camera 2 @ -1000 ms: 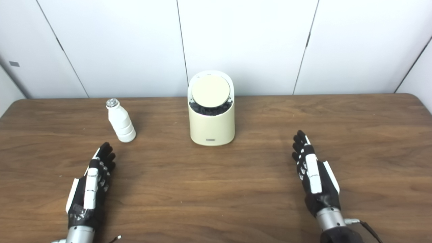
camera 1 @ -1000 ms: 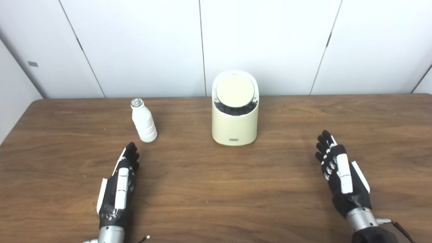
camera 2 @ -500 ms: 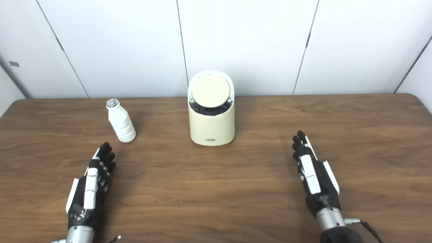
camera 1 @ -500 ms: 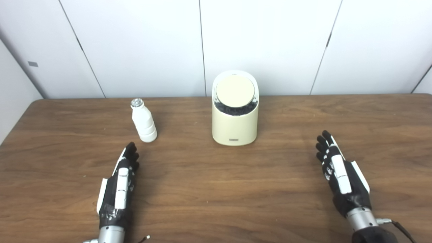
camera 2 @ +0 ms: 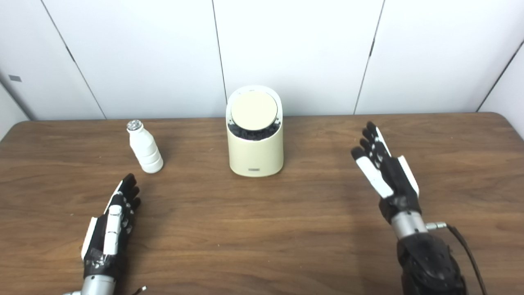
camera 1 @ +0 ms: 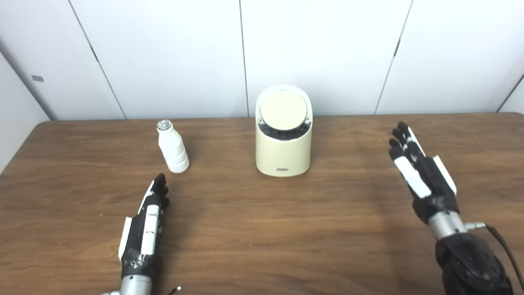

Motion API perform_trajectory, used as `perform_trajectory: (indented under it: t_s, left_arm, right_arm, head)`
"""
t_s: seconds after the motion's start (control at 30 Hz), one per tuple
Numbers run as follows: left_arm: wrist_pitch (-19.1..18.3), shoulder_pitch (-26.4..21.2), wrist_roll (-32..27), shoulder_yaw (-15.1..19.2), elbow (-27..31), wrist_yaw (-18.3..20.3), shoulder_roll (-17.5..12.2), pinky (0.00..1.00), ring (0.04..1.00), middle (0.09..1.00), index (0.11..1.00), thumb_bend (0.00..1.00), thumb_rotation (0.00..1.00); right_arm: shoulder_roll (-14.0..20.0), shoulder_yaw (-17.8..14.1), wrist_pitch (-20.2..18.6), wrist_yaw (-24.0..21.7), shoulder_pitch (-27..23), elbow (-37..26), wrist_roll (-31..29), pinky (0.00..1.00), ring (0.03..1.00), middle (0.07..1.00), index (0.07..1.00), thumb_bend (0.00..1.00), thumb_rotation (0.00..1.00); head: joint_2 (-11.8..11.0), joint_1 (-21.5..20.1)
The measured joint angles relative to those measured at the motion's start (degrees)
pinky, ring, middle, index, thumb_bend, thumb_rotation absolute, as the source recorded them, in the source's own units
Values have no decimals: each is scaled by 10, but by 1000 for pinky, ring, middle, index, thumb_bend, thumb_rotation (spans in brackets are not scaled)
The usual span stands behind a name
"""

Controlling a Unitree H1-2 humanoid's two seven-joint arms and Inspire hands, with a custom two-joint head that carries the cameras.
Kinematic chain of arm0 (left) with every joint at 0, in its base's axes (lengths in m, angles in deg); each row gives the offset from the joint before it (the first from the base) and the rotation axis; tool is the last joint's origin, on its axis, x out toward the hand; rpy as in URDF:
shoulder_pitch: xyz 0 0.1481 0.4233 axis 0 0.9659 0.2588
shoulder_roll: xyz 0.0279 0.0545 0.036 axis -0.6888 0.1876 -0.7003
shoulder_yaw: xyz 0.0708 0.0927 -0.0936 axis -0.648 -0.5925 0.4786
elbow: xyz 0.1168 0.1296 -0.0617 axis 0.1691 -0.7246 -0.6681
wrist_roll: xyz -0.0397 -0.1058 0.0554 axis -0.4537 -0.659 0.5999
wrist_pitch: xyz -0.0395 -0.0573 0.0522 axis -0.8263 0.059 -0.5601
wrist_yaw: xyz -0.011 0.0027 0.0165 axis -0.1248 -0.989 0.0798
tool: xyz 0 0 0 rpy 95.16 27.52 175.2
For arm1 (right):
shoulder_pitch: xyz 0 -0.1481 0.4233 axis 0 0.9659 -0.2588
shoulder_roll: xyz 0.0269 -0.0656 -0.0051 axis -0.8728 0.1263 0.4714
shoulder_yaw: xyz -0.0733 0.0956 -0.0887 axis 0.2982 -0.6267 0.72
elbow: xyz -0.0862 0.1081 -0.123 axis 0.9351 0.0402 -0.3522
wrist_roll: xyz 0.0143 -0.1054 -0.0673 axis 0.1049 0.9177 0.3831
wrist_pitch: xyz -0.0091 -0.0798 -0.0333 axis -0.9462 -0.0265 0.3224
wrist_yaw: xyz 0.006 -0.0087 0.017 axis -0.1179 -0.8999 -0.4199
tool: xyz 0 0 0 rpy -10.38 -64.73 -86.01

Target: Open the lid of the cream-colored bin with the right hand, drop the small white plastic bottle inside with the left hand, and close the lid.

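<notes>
The cream-colored bin stands upright at the middle back of the table, its round tilted lid down, with a dark gap showing under the lid's lower edge. A small white plastic bottle with a silvery cap stands upright to the bin's left. My left hand is raised open above the table, in front of the bottle and apart from it. My right hand is raised above the table to the right of the bin, open, fingers stretched out, holding nothing.
The brown wooden table runs to white wall panels just behind the bin. A thin cable trails from my right wrist.
My right hand has lifted higher and moved forward, away from me, staying open. The left hand, bottle and bin have kept their places; the view shifted slightly.
</notes>
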Motion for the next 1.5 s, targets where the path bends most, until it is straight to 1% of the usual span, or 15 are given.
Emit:
perform_trajectory:
  t_s: [0.07,0.17,0.2,0.27,0.37,0.47,0.67,0.8,0.9,1.0,1.1,1.13,1.23,1.4,1.5]
  left_arm:
    - [0,0,3,-1,0,0,0,1000,994,985,969,574,900]
    - [0,0,4,-3,0,0,0,1000,996,988,974,568,905]
    - [0,0,4,-3,0,0,0,1000,996,988,974,570,904]
    - [0,0,4,-3,0,0,1,1000,989,984,972,577,900]
    - [1,0,6,-3,0,0,2,1000,989,984,974,579,899]
    - [2,-1,7,-4,0,0,3,1000,989,984,976,571,908]
    - [4,-1,11,-7,0,-1,5,1000,990,982,975,569,915]
    - [7,-1,11,-7,0,-1,7,1000,976,977,972,533,919]
    - [17,-1,11,-10,0,-1,8,1000,973,976,973,520,929]
    - [19,-1,15,-10,0,-1,9,993,966,972,971,509,926]
    - [20,-1,19,-11,0,-2,9,987,966,971,966,513,920]
    - [20,0,20,-11,0,-2,9,997,971,974,965,516,929]
    - [20,0,23,-12,0,-2,9,1000,973,975,965,514,930]
    - [20,0,23,-13,0,-2,10,1000,978,976,966,529,924]
    - [20,0,24,-14,0,-2,10,1000,982,980,970,538,927]
  right_arm:
    - [5,18,-18,0,-20,-1,28,945,967,973,989,733,732]
    - [20,53,-38,1,-57,-1,98,869,933,962,979,773,800]
    - [25,62,-44,1,-69,-1,115,865,928,960,976,783,801]
    - [29,73,-64,0,-92,-2,140,816,912,956,977,794,788]
    - [31,95,-88,-6,-122,-1,171,825,908,947,983,795,810]
    - [32,118,-107,-22,-148,4,200,845,914,940,978,816,783]
    - [26,130,-108,-35,-207,41,229,819,911,946,983,807,734]
    - [16,138,-108,-45,-239,83,236,847,944,970,992,806,665]
    - [14,149,-107,-48,-258,108,239,810,930,972,993,804,642]
    - [15,167,-104,-47,-276,144,257,773,913,962,983,855,636]
    - [15,182,-101,-47,-289,176,272,774,906,956,980,859,612]
    - [15,186,-98,-47,-293,184,277,755,891,947,981,888,634]
    - [15,202,-87,-47,-306,205,293,741,882,943,982,900,640]
    - [15,214,-81,-48,-319,227,306,768,898,946,980,862,571]
    - [15,216,-80,-47,-319,239,311,784,902,948,982,849,574]
  head:
    - [0,1]
    - [-1,1]
    - [-1,0]
    - [-1,-1]
    - [-1,-3]
    - [-1,-2]
    - [-1,1]
    - [0,3]
    - [2,4]
    - [4,4]
    - [3,4]
    - [4,4]
    - [4,4]
    - [8,5]
    - [8,5]
